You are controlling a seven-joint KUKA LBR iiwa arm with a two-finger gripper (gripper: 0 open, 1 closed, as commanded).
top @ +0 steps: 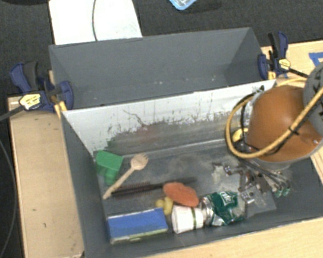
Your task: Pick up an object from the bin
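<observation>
My gripper (250, 189) reaches down at the bin's front right, just right of a crumpled green and white tube (213, 209) with a white cap that lies along the front wall. Left of that tube lies an orange oval piece (181, 194) beside a small yellow bit (165, 203). The metal fingers are tangled in the view against the bin floor.
A blue block (137, 224) lies in the front left corner. Behind it a dark thin stick (140, 188), a wooden spoon (125, 174) and a green block (108, 163) lie at the left. The arm's orange cover with cables hangs over the right side.
</observation>
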